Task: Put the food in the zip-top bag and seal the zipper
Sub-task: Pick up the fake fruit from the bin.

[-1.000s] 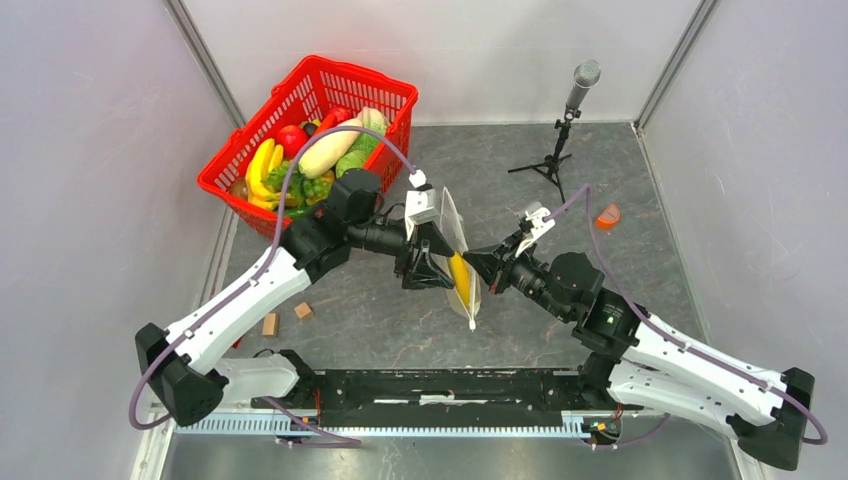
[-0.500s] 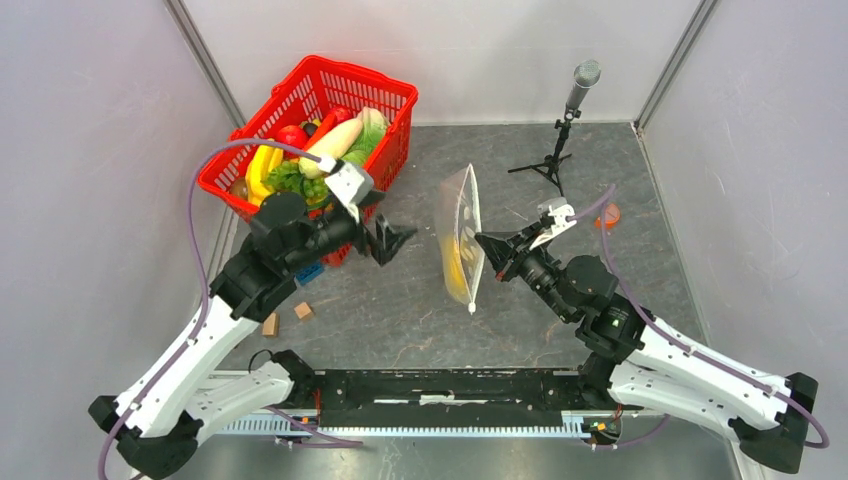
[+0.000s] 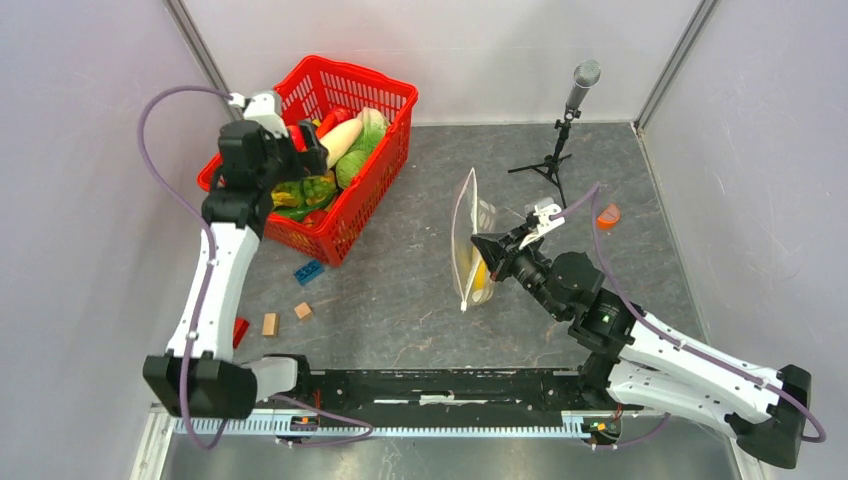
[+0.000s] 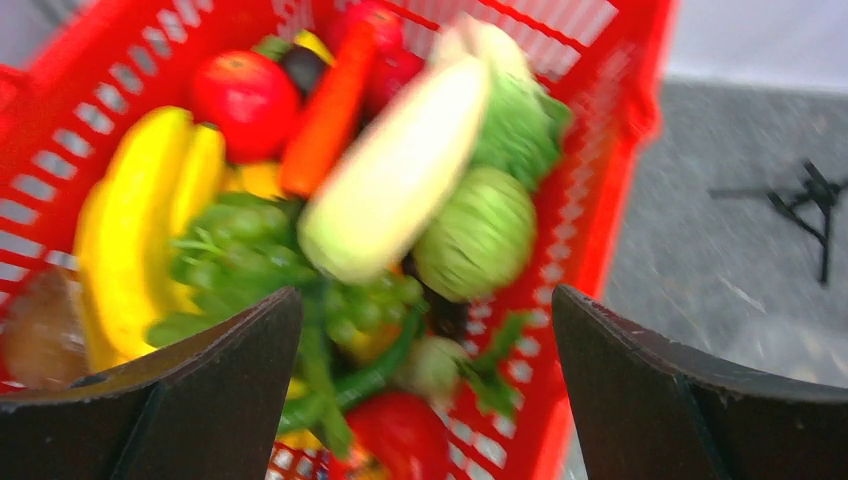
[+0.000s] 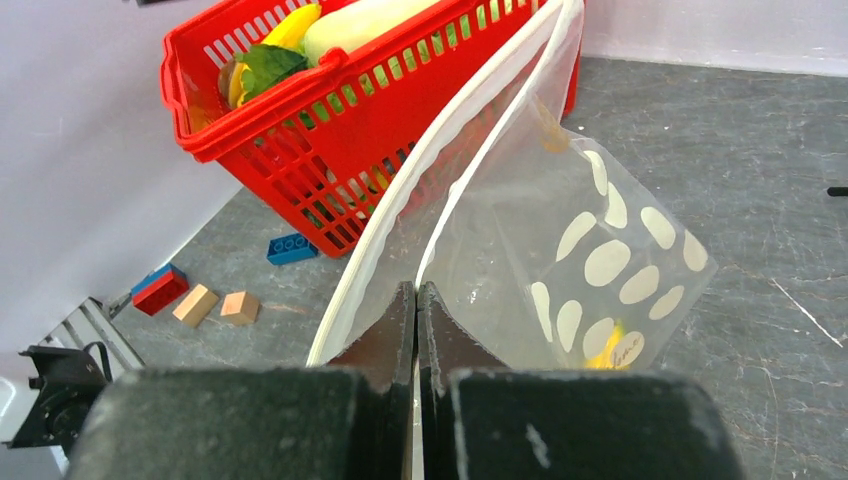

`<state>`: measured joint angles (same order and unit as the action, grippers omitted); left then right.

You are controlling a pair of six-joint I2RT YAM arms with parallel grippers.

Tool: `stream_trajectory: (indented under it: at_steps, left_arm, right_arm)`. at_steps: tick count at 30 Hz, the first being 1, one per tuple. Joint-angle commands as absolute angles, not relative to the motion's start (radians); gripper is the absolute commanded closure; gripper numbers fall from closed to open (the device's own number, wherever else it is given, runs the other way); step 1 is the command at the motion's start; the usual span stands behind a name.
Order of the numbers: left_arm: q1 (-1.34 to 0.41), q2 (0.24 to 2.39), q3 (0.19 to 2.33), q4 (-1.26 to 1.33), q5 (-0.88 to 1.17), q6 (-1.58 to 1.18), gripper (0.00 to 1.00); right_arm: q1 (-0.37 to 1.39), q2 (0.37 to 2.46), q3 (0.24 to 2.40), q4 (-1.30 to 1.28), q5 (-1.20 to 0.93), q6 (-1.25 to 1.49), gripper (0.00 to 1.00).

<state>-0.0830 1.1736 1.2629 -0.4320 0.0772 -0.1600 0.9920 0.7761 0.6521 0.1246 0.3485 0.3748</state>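
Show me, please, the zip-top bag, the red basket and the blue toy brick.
zip-top bag (image 5: 610,260): right wrist view, on its dotted side panel.
red basket (image 3: 385,180): top external view, on its right side wall.
blue toy brick (image 3: 308,272): top external view, on its middle.

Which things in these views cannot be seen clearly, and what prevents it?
- Right wrist view: the food in the zip-top bag shows only as a yellow patch behind white dots; kind unclear.
- Right wrist view: the zipper's lower end is hidden behind the right hand.
- Left wrist view: motion blur; small pieces low in the red basket cannot be named.
- Top view: the small orange object at far right is too small to identify.
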Motion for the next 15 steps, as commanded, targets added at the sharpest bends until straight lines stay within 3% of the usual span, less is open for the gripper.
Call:
stream_trajectory:
  at_steps: [1,15]
  left_arm:
    - [0.057,1.311,1.414,-0.439,0.071,-0.222,0.0]
    - [0.222,1.556,1.494,-0.466,0.004,-0.232,0.04]
  right_arm:
    - [0.989,0.787,0.658,0.149,0.316,0.34,1.0]
    - [0.99,0.783,0.644,0.151,0.324,0.319,1.0]
